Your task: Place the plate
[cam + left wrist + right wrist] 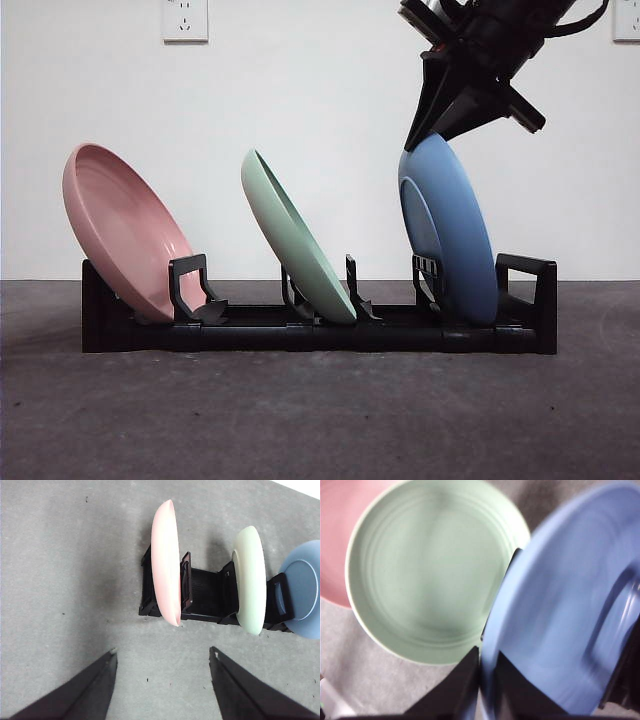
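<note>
- Three plates stand on edge in one black rack (320, 335) on the grey table (300, 420): one pink, one green, one blue.
- The right gripper (430, 135) comes down from above and pinches the top rim of the blue plate (450, 230); in the right wrist view its two jaws sit narrow, one on each face of that rim, with the plate's edge running up between them.
- The blue plate hangs straight below the right fingers, its lower edge down in the end slot of the rack, nearly upright with a slight lean.
- The green plate (295, 240) is the next one along from those fingers, in the middle slot, apart from the blue plate and tilted the same way but more steeply.
- The pink plate (125, 230) sits farthest from the right fingers, at the opposite end of the rack, leaning outward over the rack's end.
- The left gripper (162, 657) hovers over bare table, its two jaws spread wide with nothing between them; the pink plate is the nearest thing beyond its fingertips, well apart from them.
- Two wall sockets show on the white wall behind.
</note>
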Available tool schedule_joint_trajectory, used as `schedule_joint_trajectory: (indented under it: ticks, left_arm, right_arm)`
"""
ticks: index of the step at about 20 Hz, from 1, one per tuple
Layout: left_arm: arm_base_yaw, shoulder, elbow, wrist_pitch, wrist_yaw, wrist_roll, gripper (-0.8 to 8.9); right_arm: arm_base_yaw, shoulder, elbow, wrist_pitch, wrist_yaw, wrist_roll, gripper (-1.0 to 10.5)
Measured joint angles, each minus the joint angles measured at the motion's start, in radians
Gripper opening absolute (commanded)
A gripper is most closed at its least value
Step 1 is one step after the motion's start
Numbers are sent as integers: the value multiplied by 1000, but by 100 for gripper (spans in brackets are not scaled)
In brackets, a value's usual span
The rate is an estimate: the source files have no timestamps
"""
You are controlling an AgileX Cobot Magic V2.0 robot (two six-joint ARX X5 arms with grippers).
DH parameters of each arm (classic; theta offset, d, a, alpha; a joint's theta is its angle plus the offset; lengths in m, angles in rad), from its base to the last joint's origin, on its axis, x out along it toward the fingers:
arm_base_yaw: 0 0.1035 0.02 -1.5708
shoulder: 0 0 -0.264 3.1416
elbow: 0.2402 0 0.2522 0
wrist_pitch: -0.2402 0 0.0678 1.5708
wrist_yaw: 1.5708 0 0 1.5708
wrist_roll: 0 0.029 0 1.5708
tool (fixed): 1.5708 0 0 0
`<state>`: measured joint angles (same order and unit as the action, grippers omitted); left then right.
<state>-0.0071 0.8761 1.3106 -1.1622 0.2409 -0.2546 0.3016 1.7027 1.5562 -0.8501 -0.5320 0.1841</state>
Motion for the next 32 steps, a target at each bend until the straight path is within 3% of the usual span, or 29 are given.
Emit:
schedule_joint_trajectory:
  ticks: [3, 8, 12, 16, 20, 25, 32]
  left_arm:
    - [0, 0, 0, 0, 0, 0, 289]
    - [0, 0, 0, 0, 0, 0, 289]
    - [0, 0, 0, 0, 0, 0, 289]
    - [0, 0, 0, 0, 0, 0, 289]
    - [0, 0, 0, 0, 0, 0, 289]
    - [0, 0, 0, 0, 0, 0, 289]
    - [0, 0, 0, 0, 0, 0, 289]
  right_arm:
    - [0, 2, 30, -65, -20, 0, 13]
    - [-2, -2, 216, -226, -132, -16, 12]
    - [0, -92, 287, -258, -246, -35, 13]
    - [50, -221, 286, -298, -240, -101, 13]
    - [165, -398, 172, -307, -77, -137, 13]
    - [400, -615, -103, -304, 222, -145, 12]
    - [859, -704, -447, -163, 607, -119, 12]
